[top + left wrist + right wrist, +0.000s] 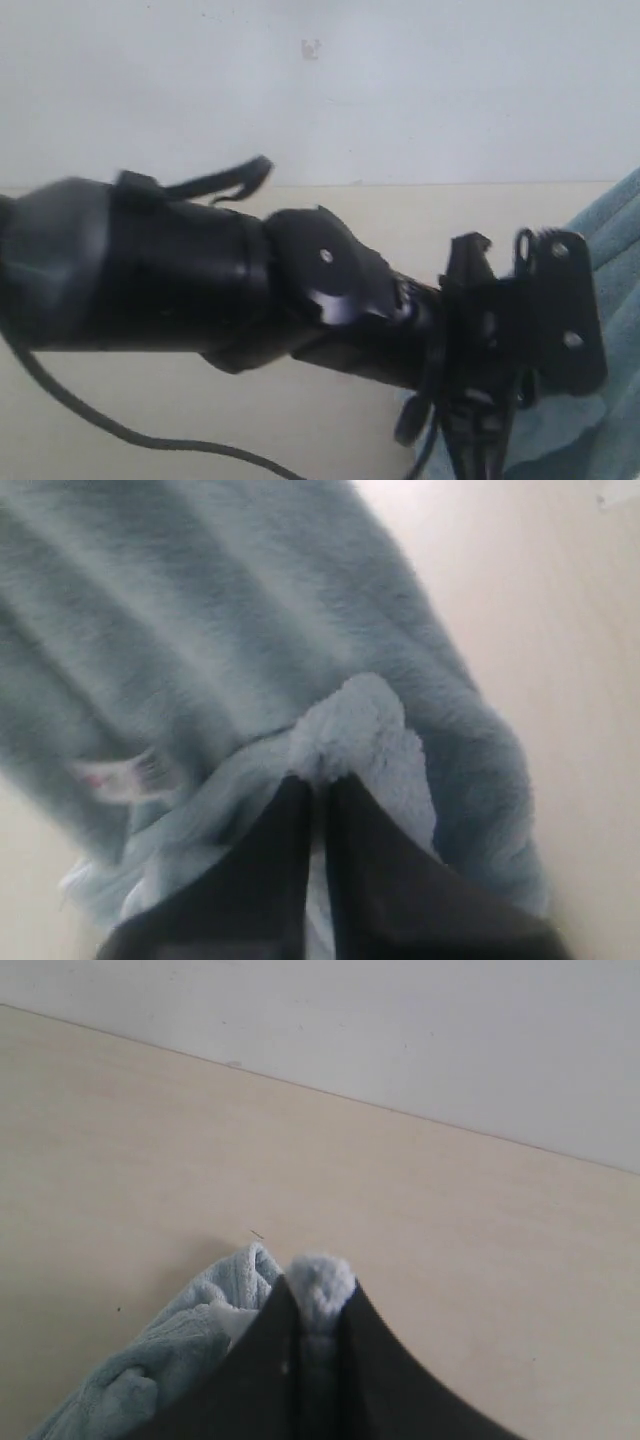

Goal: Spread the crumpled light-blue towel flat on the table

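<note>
Gripped twice, not flat yet
Left claw [318, 780] and right claw [318, 1295] clamped on bunched-up towel [200, 630] over desk [150, 1140]; spreading all left.

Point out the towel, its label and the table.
towel [250, 610], left wrist view, on the broad plush fold.
label [118, 776], left wrist view, on the middle of the small white tag.
table [480, 1250], right wrist view, on bare surface.

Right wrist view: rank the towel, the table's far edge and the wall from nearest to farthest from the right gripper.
1. towel: pinched in the shut right gripper, the rest bunched beside it.
2. table's far edge: ahead, past bare tabletop.
3. wall: behind that edge, farthest.
</note>
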